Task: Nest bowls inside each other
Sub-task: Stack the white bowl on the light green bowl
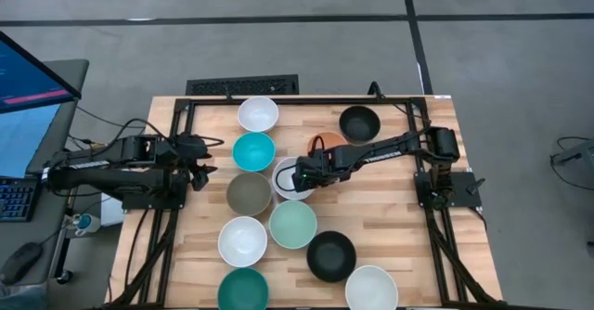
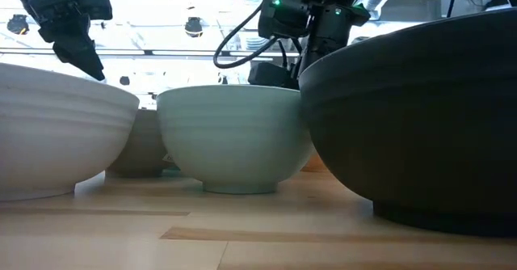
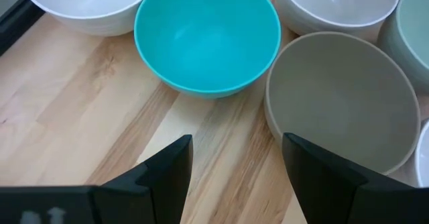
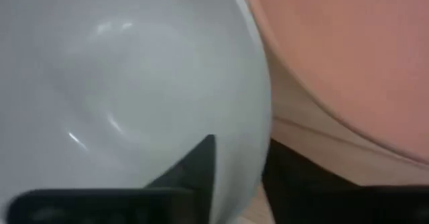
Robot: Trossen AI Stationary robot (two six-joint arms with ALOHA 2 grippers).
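High view, wooden table (image 1: 390, 226) with 11 bowls visible.

Far row: white bowl (image 1: 258, 113) at the far edge; black bowl (image 1: 359, 122) to its right, well apart.

Middle: turquoise bowl (image 1: 253, 150) just beside the grey-taupe bowl (image 1: 249, 193). Centre white bowl (image 1: 290, 182) sits between the turquoise bowl and the mint bowl (image 1: 293, 224), touching or nearly touching the mint one. Orange bowl (image 1: 325, 144) lies just beyond the centre white bowl, partly hidden by the right arm.

Near side: second white bowl (image 1: 242, 239), dark teal bowl (image 1: 242, 290) at the near edge, second black bowl (image 1: 331, 255), third white bowl (image 1: 371, 288). None of the visible bowls sits inside another.

Right gripper (image 1: 303, 174): reaches from the right across to the centre white bowl. In the right wrist view, 1 finger (image 4: 191, 170) is inside that bowl's rim and the other outside, jaws narrow and straddling the wall; whether they press it cannot be told. Orange bowl sits just beside.

Left gripper (image 1: 200, 166): at the left side of the table, near the turquoise and grey-taupe bowls, above the wood, jaws wide, holding nothing. Left wrist view shows both fingers (image 3: 164, 177) apart, one over bare table and one over the grey-taupe bowl's rim.
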